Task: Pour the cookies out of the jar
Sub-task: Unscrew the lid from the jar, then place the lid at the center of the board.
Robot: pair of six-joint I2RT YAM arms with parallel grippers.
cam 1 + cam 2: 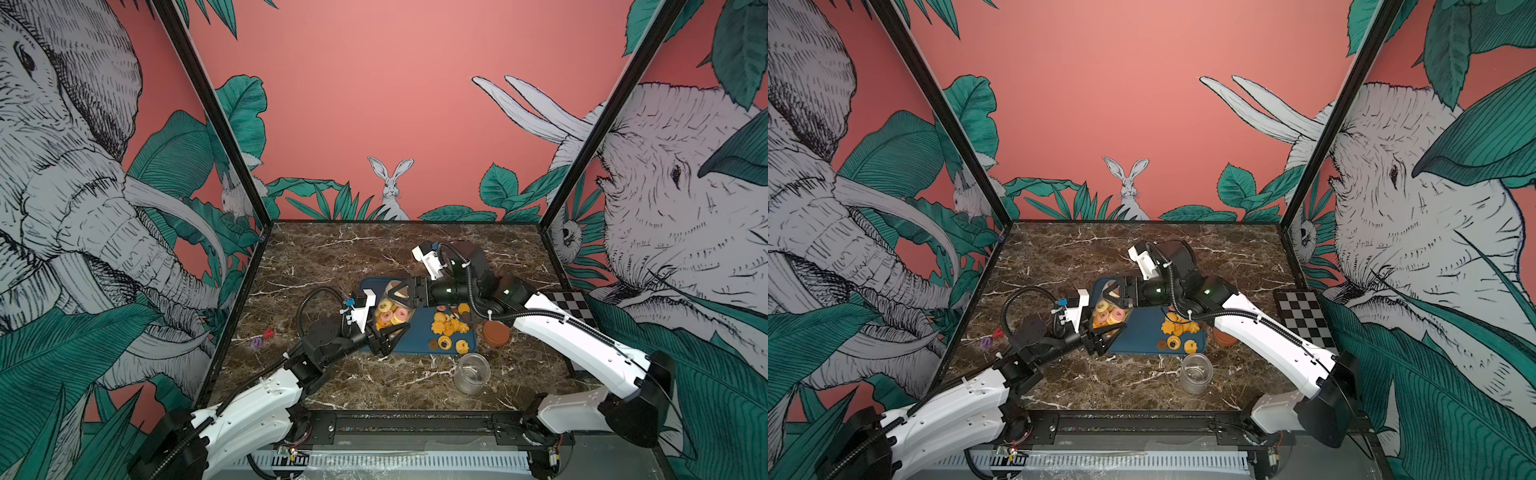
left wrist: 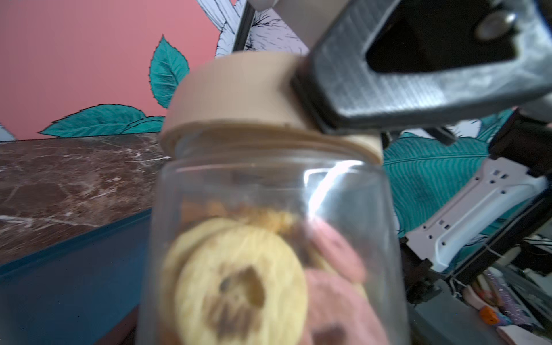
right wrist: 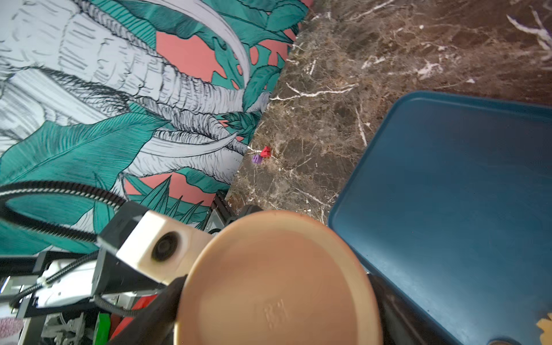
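Tilting over the 9 o'clock end of the smooth blue tray (image 1: 415, 338), a clear jar (image 1: 392, 312) is hanging between the two arms in both top views. The cookies (image 1: 388, 316) are crowding inside it as ridged yellow and pink rings. Loose cookies (image 1: 451, 326), orange flower shapes and dark rounds, are lying on the tray at the jar's 4 o'clock. The left wrist view is showing the round, matte beige lid (image 2: 236, 98) sitting on the jar's mouth, with a grey ribbed pad of the right fingers (image 2: 418, 89) pressing its side. The right wrist view is showing that lid's flat top wedged between dark fingers, so they are pinching it. The left fingers (image 1: 395, 331) are clamping the jar's body. On the veined brown marble worktop (image 1: 332, 257), an empty jar (image 1: 471, 373) is standing at the tray's 5 o'clock. A brown lid (image 1: 495, 332) is lying just beside the tray's 3 o'clock edge.
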